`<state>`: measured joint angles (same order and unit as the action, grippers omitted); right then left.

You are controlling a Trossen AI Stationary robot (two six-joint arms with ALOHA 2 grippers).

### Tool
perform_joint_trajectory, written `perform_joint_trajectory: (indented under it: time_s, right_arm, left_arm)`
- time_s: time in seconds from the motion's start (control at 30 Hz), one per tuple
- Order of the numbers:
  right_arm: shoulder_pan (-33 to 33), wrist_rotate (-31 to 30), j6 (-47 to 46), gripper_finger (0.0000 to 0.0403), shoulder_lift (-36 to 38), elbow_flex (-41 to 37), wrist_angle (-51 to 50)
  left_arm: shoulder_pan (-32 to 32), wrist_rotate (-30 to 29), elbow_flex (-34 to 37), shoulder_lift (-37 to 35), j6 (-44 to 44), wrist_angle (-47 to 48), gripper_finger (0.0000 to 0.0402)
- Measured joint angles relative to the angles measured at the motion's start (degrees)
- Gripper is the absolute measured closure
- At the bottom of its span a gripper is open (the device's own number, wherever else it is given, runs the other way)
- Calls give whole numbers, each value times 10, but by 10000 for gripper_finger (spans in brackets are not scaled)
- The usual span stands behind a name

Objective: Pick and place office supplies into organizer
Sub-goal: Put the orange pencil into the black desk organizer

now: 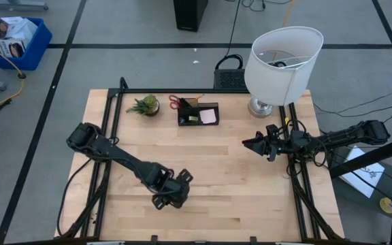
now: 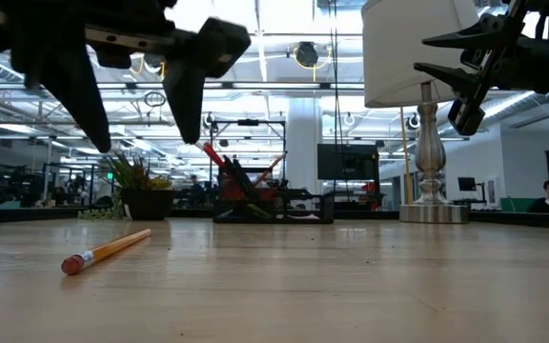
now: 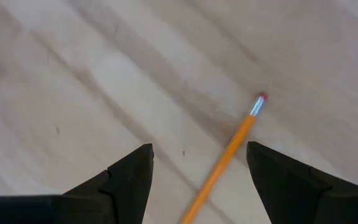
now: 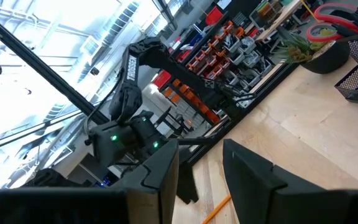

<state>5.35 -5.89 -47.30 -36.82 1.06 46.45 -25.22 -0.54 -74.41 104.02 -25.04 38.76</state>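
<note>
An orange pencil [image 3: 225, 158] with a red eraser lies flat on the wooden table [image 1: 250, 197], also seen in the low view as pencil [image 2: 103, 251]. My left gripper [image 3: 199, 149] hangs open above it, pointing down, one finger on either side, clear of it; the low view shows my left gripper [image 2: 146, 143] well above the wood. In the high view my left gripper [image 1: 172, 190] hides the pencil. The dark organizer [image 1: 198, 113] stands near the far edge holding red-handled scissors [image 1: 176, 102] and a pink sticky-note pad [image 1: 208, 116]. My right gripper [image 1: 245, 143] hovers open at the right, raised.
A small potted plant [image 1: 145, 105] stands left of the organizer. A big white lampshade lamp [image 1: 281, 64] stands at the far right corner, just behind my right gripper [image 2: 422, 54]. Bare wood lies between the two arms and the organizer.
</note>
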Motion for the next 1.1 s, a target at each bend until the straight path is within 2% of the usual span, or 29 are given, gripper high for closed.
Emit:
perform_joint_trajectory:
  time_s: [0.3, 0.5, 0.8, 1.1]
  right_arm:
    - [0, 0, 0, 286, 0, 0, 0]
    - [0, 0, 0, 286, 0, 0, 0]
    - [0, 0, 0, 286, 0, 0, 0]
    - [0, 0, 0, 286, 0, 0, 0]
  left_arm:
    - [-39, -8, 0, 18, -36, -15, 146]
    - [-44, -11, 1, 53, -31, -21, 173]
    - [-64, -8, 8, 64, -24, -61, 208]
    - [-67, -6, 33, 64, -29, -105, 210]
